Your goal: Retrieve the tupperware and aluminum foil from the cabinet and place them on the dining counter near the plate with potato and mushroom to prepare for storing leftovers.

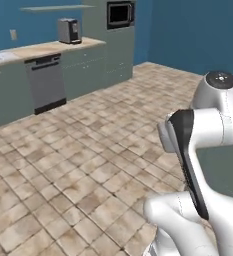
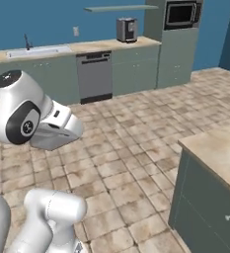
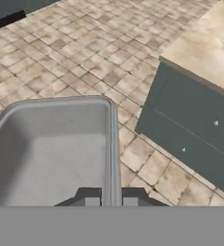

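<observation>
1. the tool (image 3: pixel 111 201) is sitting at the bottom of the hand view, its two dark fingertips (image 3: pixel 91 201) pinching together on the right-hand rim of the tupperware (image 3: pixel 51 149).
2. the tupperware is hanging in the air over the tiled floor (image 3: pixel 60 53), its grey translucent basin facing the camera, showing nothing inside, and its flared rim running up from between the tips.
3. the dining bench (image 3: pixel 207 48) is lying to the right of the tub in the hand view, apart from it, showing a beige marbled top over a grey-green base (image 3: pixel 190 129) with small pale knobs.
4. in the right base view the same bench corner (image 2: pixel 217 148) is standing at the lower right, and the white arm (image 2: pixel 22 116) is folding up at the lower left, well apart from the bench.
5. in the left base view the arm (image 1: pixel 203 135) is rising at the lower right with a dark band along its link.
6. along the far blue wall a worktop is carrying a coffee machine and a sink (image 2: pixel 37 49), with a dishwasher (image 2: pixel 94 76) below and a microwave (image 2: pixel 180 14) set in a tall unit.
7. a pale green shelf (image 2: pixel 119 8) is hanging above the coffee machine.
</observation>
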